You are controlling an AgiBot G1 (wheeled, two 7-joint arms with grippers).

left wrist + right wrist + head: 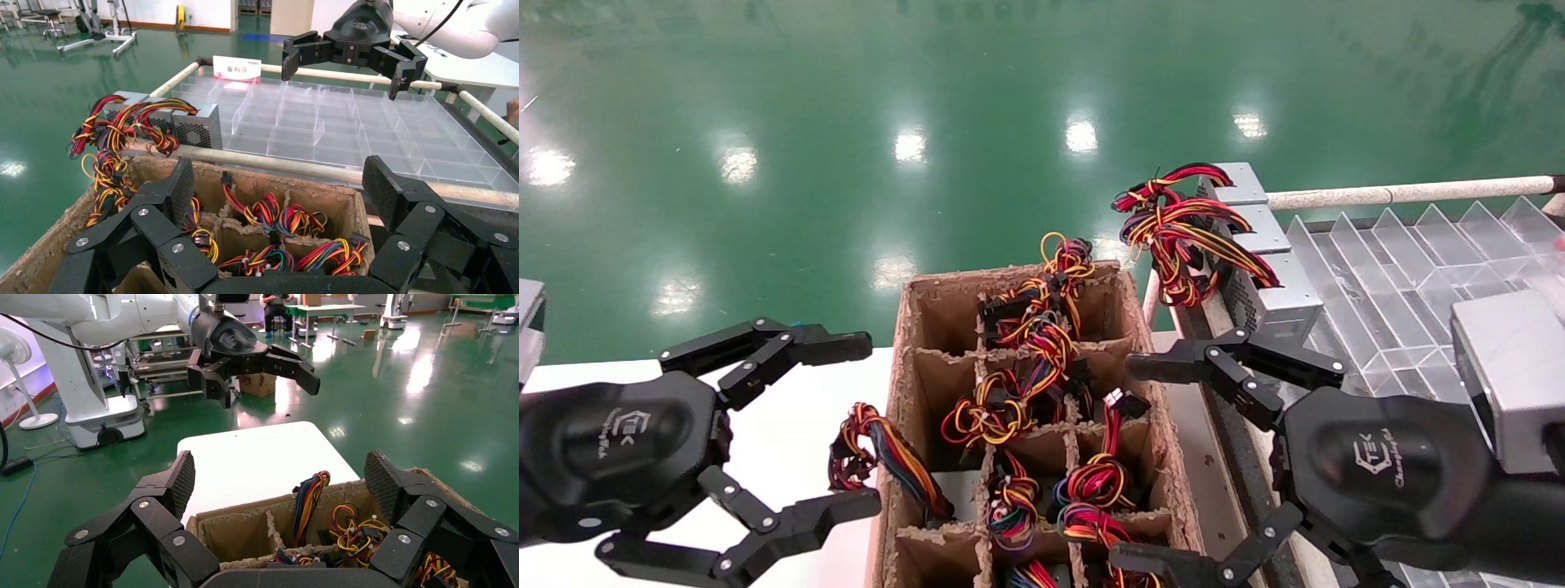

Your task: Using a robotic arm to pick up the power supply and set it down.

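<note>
A brown cardboard crate (903,392) with dividers stands between my two grippers. Its cells hold coloured wire bundles (1009,392). The grey body of the power supply is hidden down in the cells. One bundle (878,453) hangs over the crate's left wall. My left gripper (866,425) hovers open just left of the crate, and its wrist view looks across the cells (278,184). My right gripper (1128,461) hovers open at the crate's right wall (278,474). Neither holds anything.
Three grey boxes (1263,245) with red-yellow wire bundles (1173,220) sit in a row at the far left corner of a clear divided tray (1401,269). A pale rail (1410,193) runs behind the tray. A white table (789,408) lies under my left gripper, with green floor beyond.
</note>
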